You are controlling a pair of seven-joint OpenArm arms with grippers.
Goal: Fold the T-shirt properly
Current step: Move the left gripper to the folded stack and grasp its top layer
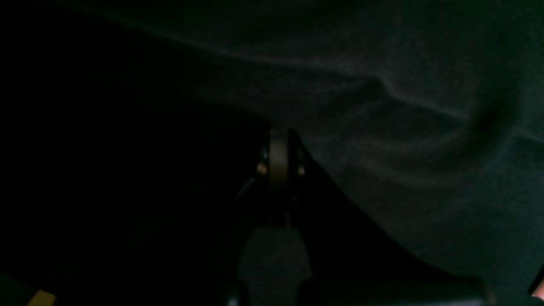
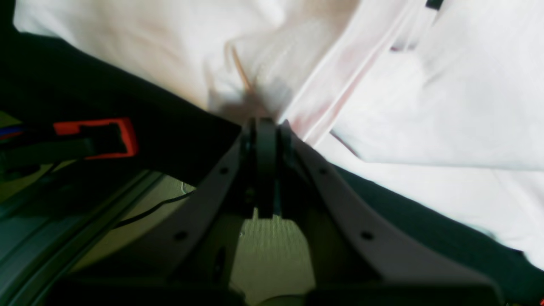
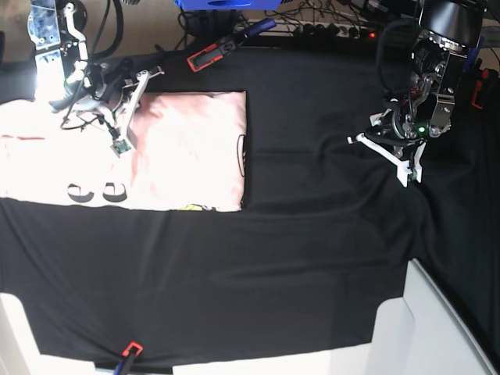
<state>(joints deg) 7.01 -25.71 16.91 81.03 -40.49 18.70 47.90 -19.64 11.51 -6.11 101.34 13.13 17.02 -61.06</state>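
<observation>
**Right wrist view: end effector pinched on the shirt's edge**

Right wrist view shows my right end effector clenched, its jaws pressed together with a gather of the T-shirt nipped at their tips, right where a seam ridge runs out. My left end effector hangs clenched and holding nothing over the bare black cloth, well apart from the garment.

The T-shirt lies partly folded at the far left of the tabletop in the base view. I judge it light, limp and easily rucked: it will sag and drag rather than hold shape. Hems, seams and corners are the spots I would grip, taking doubled fabric so it does not slip free.
</observation>
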